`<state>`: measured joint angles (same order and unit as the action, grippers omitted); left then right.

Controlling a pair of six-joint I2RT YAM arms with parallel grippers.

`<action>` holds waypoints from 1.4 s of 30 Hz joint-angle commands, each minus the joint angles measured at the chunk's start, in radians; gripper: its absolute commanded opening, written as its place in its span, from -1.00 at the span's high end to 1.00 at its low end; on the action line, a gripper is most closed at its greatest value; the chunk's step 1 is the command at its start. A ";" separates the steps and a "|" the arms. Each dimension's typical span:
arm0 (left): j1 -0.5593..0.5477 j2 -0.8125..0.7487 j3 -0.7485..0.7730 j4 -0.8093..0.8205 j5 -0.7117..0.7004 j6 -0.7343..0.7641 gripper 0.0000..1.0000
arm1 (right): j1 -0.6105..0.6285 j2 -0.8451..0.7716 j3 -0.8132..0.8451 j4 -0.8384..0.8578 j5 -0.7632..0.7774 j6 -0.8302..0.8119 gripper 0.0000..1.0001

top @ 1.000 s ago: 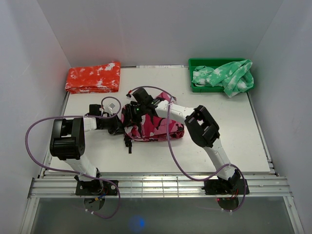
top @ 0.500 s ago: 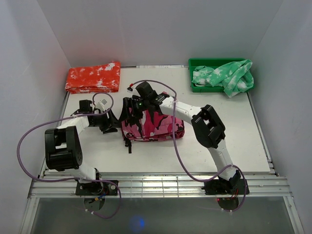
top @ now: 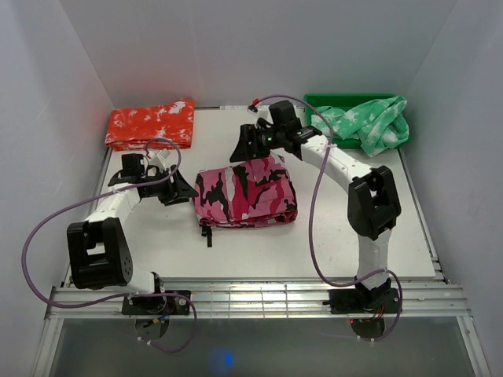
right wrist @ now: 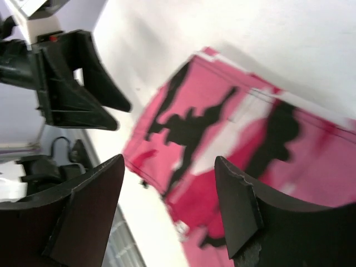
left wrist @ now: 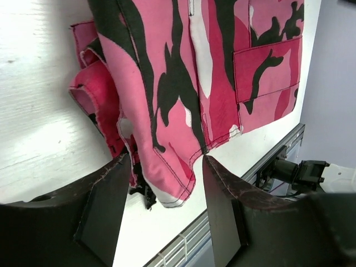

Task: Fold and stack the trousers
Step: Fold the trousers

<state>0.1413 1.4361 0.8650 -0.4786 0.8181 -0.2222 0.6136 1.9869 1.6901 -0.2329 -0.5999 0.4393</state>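
Lying folded in a compact bundle on the middle of the table (top: 338,243), the trousers (top: 245,195) touch neither claw. The left gripper (top: 187,192) hovers just beside their left edge, jaws wide and empty. The right gripper (top: 238,151) hangs over their far edge, also wide, holding nothing. At the far edge an orange-red garment (top: 150,123) lies left, and a green garment (top: 365,122) spills from a green bin (top: 318,100) on the right.

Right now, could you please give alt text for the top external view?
Folded pink camouflage trousers lie centrally, the open left end effector near their left edge, the open right end effector near their far edge. An orange-red garment lies far left; a green garment fills a bin far right.
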 commanded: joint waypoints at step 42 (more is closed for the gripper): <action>-0.025 0.446 0.186 -0.106 -0.401 0.207 1.00 | -0.272 0.113 -0.368 -0.425 -0.294 -0.728 0.07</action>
<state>0.0929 1.8305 1.0084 -0.6659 0.6495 -0.0990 0.3355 2.0361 1.3144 -0.7223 -0.9707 -0.3042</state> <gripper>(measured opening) 0.009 0.447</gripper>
